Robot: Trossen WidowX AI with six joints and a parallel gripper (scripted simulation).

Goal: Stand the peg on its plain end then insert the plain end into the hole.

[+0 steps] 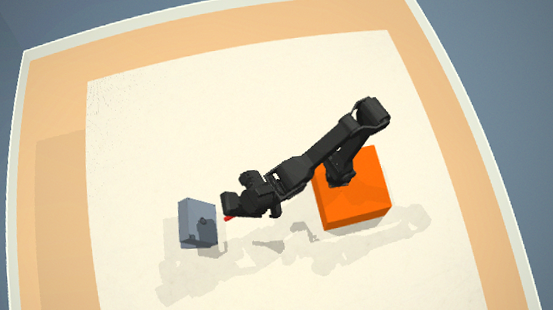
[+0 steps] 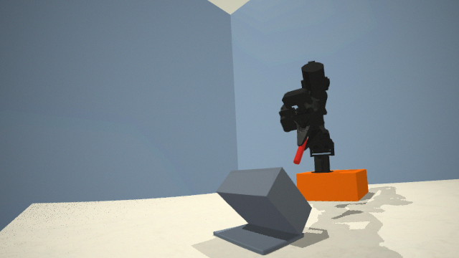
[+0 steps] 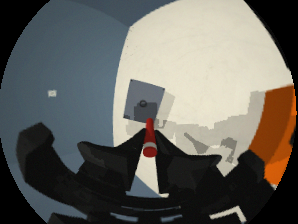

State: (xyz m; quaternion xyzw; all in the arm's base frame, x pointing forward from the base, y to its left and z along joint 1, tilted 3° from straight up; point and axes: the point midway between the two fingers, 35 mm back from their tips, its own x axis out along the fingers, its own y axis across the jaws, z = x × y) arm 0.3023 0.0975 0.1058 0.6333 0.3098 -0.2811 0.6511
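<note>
My gripper [image 1: 229, 210] [image 2: 302, 139] [image 3: 149, 131] is shut on the red peg [image 1: 228, 218] [image 2: 299, 153] [image 3: 149, 137] and holds it in the air. The peg's free end sticks out of the fingers and slants down toward the grey sloped panel [image 1: 193, 221] [image 2: 265, 201] [image 3: 148, 103]. The white band shows near the fingers. The panel's face has one dark hole [image 1: 203, 221] [image 3: 141, 103]. In the wrist view the peg's tip lies just below and right of the hole. In the top view the peg's tip is a short way right of the panel.
The arm stands on an orange base block [image 1: 351, 189] [image 2: 331, 184] [image 3: 276, 136] to the right of the panel. The cream table top [image 1: 252, 102] has an orange border [image 1: 54, 194] and a raised white rim [image 1: 16, 163].
</note>
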